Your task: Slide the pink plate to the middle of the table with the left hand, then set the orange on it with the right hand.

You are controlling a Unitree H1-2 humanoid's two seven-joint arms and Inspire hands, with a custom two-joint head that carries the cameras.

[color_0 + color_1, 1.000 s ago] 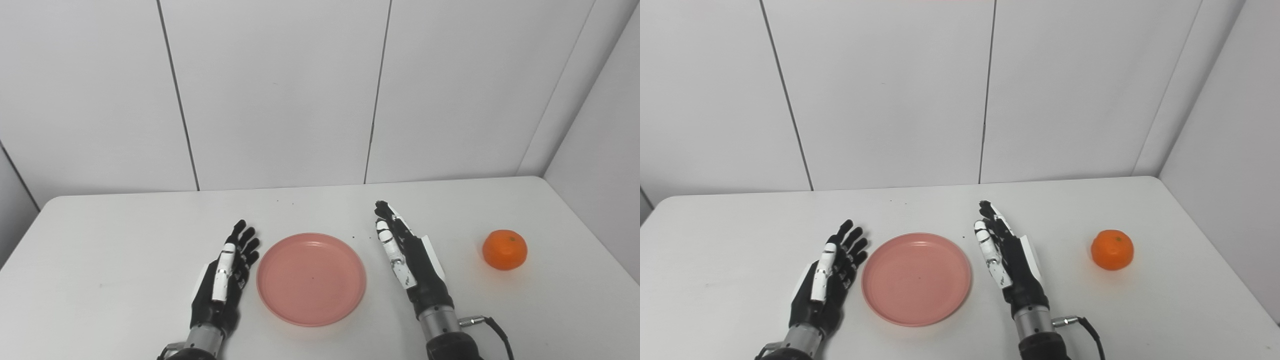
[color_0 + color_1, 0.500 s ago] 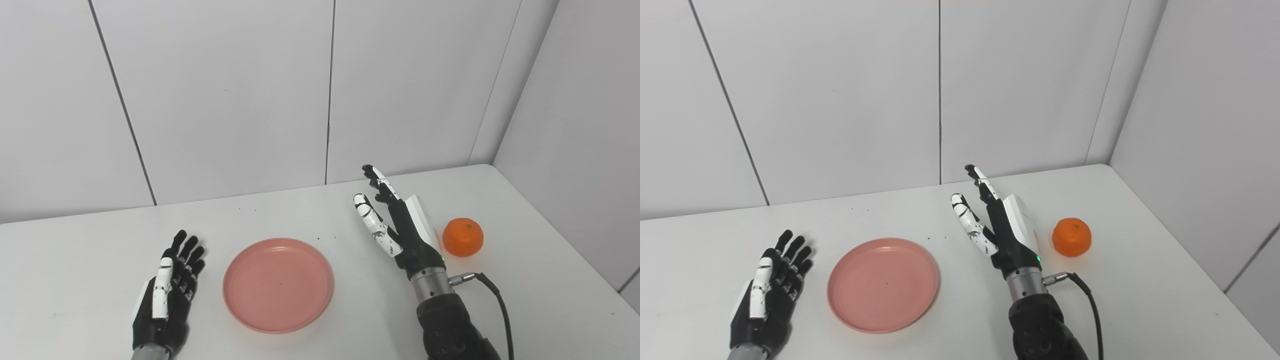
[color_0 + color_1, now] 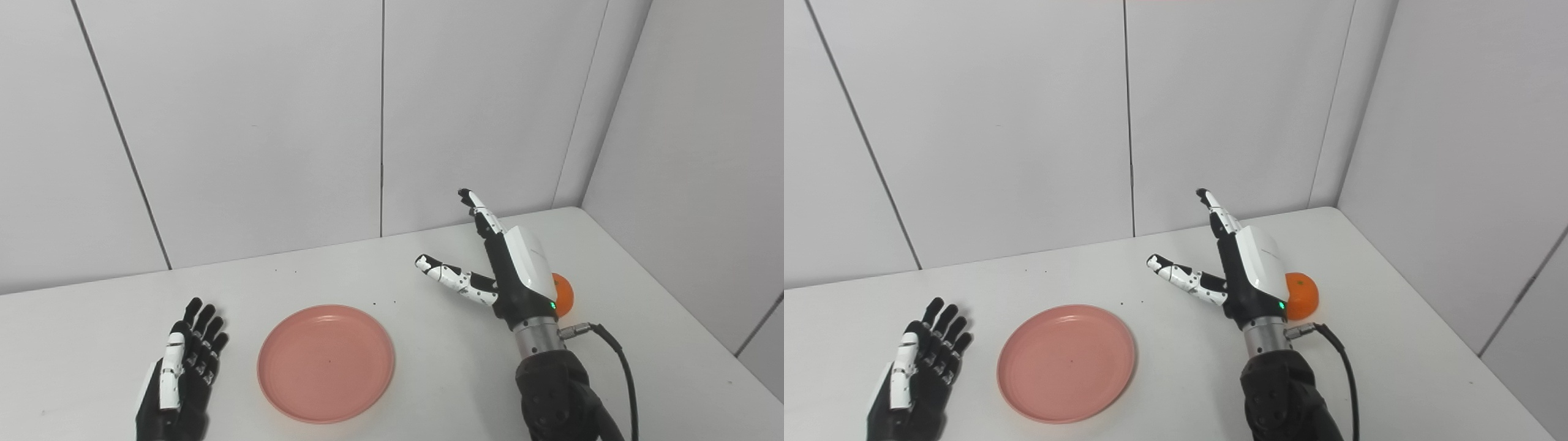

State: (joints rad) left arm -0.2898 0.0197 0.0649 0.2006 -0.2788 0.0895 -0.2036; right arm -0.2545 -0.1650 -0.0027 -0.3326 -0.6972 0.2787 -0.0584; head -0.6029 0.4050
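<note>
While the left hand (image 3: pixel 177 392) lies flat, the right hand (image 3: pixel 1240 275) stands upright, fingers spread.

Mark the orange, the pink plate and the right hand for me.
orange (image 3: pixel 1303 294): right eye view, its visible right half.
pink plate (image 3: pixel 326 363): left eye view, centre of its dish.
right hand (image 3: pixel 1252 275): right eye view, white back cover.

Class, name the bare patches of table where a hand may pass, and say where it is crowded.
Bare: between the plate and the right hand, and between the plate and the left hand. Crowded: the right hand overlaps the orange from this angle.
</note>
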